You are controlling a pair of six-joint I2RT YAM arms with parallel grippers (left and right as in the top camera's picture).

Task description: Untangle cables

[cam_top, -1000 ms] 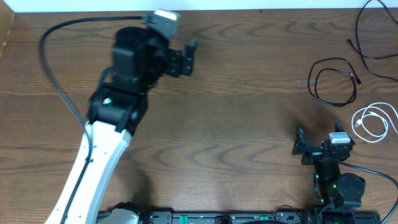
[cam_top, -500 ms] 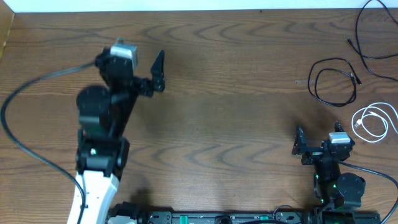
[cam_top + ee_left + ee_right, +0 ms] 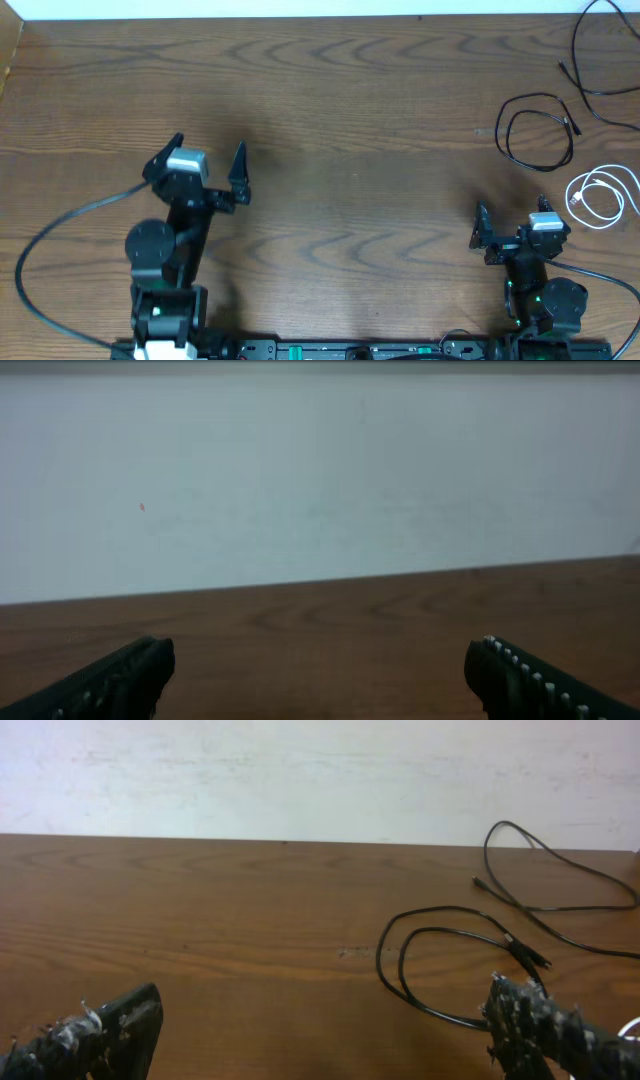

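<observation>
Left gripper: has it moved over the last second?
Yes. In the overhead view the left gripper has pulled back from near the far edge of the table toward the near edge, and shifted left. It is open and empty.

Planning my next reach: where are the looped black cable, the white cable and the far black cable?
looped black cable (image 3: 500, 132), overhead, loop's left side
white cable (image 3: 575, 196), overhead, coil's left edge
far black cable (image 3: 576, 46), overhead, left bend

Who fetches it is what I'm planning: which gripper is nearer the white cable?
Right. The right gripper sits close to the white cable, slightly to its left and nearer the robot; the left gripper is far off on the left side of the table.
</observation>
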